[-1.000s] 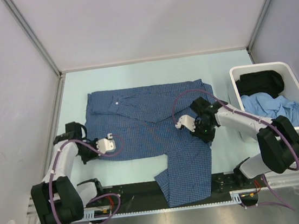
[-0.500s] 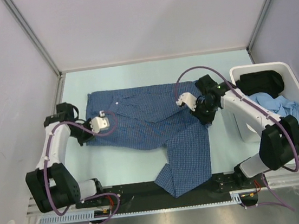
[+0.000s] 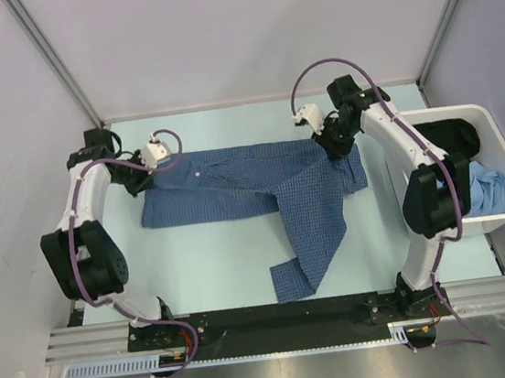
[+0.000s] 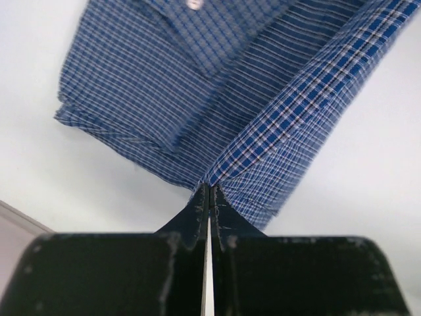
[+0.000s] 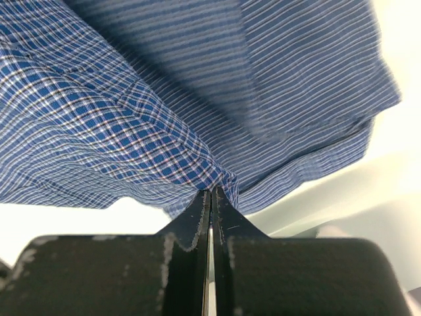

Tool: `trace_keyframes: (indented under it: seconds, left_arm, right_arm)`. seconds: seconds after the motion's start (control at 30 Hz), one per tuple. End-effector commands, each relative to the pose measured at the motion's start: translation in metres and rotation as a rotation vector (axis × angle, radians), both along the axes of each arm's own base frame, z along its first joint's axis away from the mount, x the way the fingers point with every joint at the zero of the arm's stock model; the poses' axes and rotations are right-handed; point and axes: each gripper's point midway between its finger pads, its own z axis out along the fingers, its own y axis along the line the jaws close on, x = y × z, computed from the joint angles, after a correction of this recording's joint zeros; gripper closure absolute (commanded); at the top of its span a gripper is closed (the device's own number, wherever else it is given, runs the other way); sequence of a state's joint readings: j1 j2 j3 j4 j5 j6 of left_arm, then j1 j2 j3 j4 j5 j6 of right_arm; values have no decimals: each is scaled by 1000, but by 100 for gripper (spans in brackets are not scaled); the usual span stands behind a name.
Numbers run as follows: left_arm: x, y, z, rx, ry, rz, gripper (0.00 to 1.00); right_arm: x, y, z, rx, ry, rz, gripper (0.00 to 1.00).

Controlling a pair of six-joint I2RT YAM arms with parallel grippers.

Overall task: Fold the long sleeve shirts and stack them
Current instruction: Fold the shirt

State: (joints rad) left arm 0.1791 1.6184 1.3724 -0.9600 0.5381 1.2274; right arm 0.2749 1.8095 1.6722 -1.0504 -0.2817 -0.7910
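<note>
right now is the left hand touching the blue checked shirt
Touching. The left wrist view shows the left hand shut on a pinched edge of the blue checked shirt.

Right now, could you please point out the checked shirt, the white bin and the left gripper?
checked shirt (image 3: 225, 190): top external view, the flat body panel.
white bin (image 3: 437, 112): top external view, its far rim.
left gripper (image 4: 208, 191): left wrist view, between the fingertips pinching the shirt.

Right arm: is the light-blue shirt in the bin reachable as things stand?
Probably not yet. The right gripper is shut on the checked shirt at its far edge, so it must let go first. Otherwise the way looks free: the bin is open-topped, beside that arm, and the light-blue shirt lies uncovered.
</note>
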Motion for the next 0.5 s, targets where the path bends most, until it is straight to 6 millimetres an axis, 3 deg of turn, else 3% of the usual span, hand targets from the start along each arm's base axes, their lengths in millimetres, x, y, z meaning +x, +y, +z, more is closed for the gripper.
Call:
trace_keyframes:
  seconds: [0.0,0.07,0.27,0.47]
  left_arm:
    - [42,5,4,-47,-36,67,100]
    - [50,10,-5,-33,-24,84,100]
    - [75,13,-24,-60,8,140,100]
    - [80,6,-18,-77,-5,133,100]
  right_arm:
    - [33,-1,-3,-6,-12,2,100]
    - [45,0,-3,-10,-20,3,100]
    - [60,-7,-34,-31,56,-39,100]
    - [61,-12,-23,8,70,-53,100]
